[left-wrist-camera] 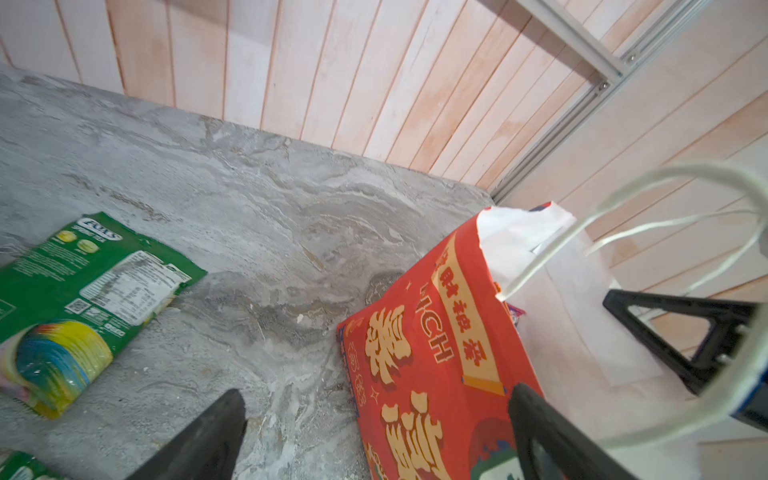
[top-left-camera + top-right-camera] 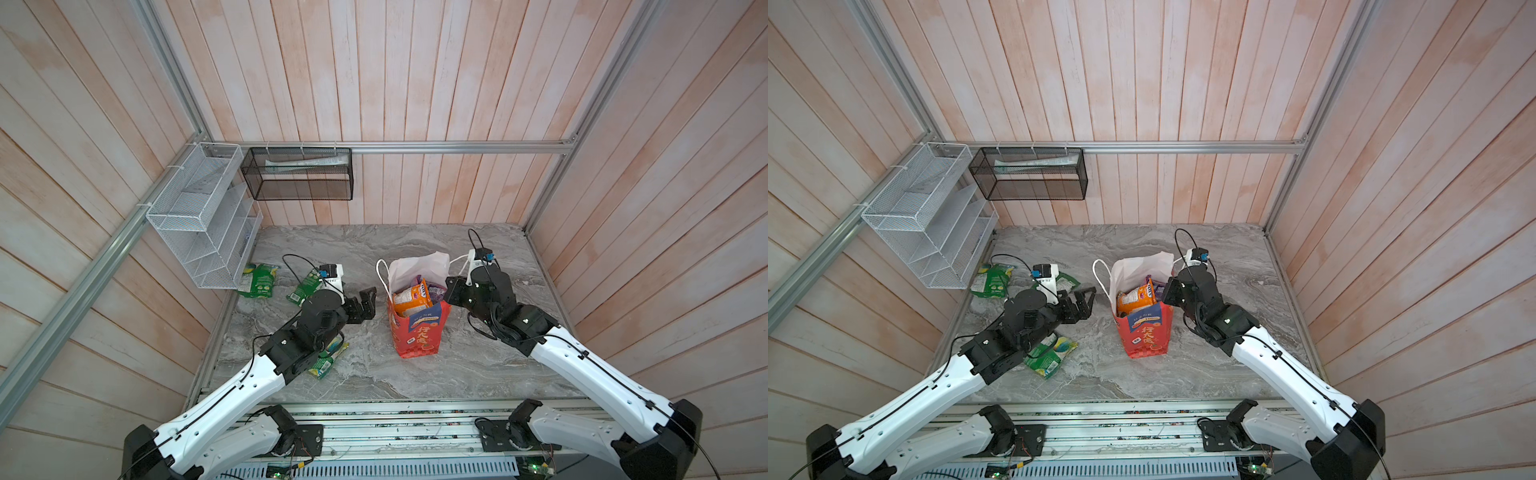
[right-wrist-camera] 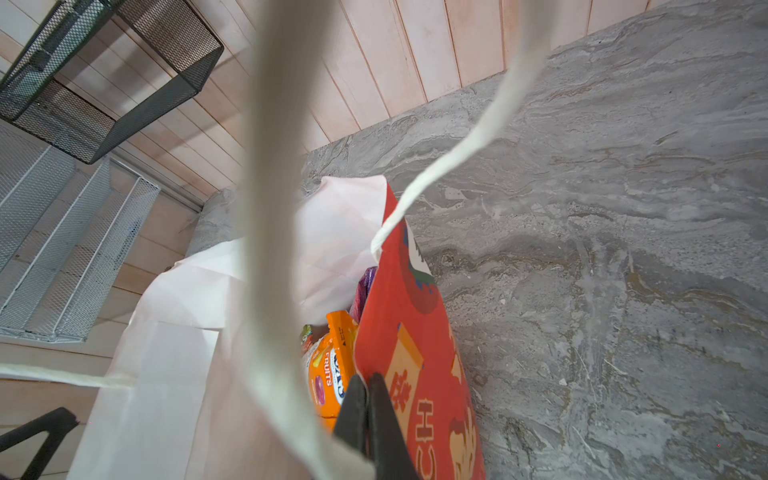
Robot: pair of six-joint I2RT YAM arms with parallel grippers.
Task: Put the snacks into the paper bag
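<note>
The red paper bag stands upright mid-table with its mouth open. Inside it an orange snack packet and a purple one show. My right gripper is shut on the bag's right rim, one finger inside and one outside. My left gripper hangs open just left of the bag, holding nothing. Three green snack packets lie on the table: at the far left, behind my left wrist, and partly under my left arm.
A white wire rack and a black mesh basket hang on the walls at the back left. The bag's white cord handles loop close in front of both wrist cameras. Wooden walls enclose the marble table.
</note>
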